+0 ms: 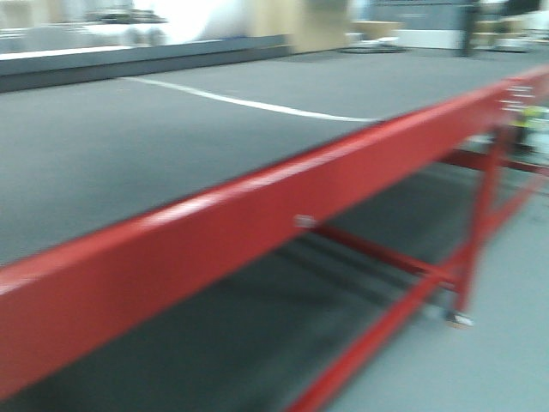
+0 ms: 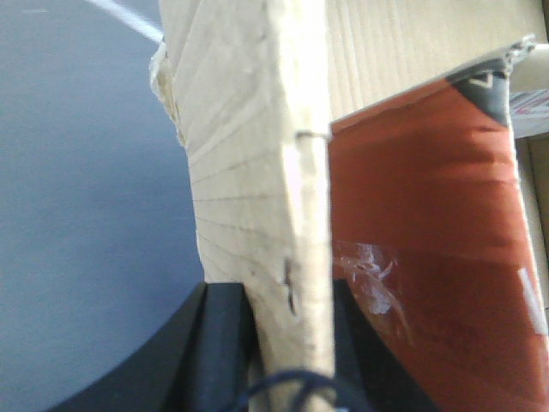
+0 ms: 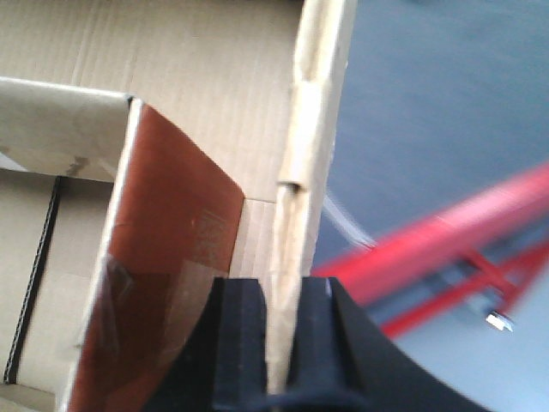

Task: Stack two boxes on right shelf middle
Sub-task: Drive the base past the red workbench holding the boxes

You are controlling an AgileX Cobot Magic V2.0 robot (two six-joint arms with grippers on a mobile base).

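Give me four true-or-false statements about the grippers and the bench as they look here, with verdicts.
1. The left gripper is shut on the wall of a cardboard box. True.
2. The right gripper hangs open and empty. False: its fingers clamp a cardboard wall.
3. The workbench has a blue frame. False: the frame is red.
4. A white line runs across the bench's grey top. True.
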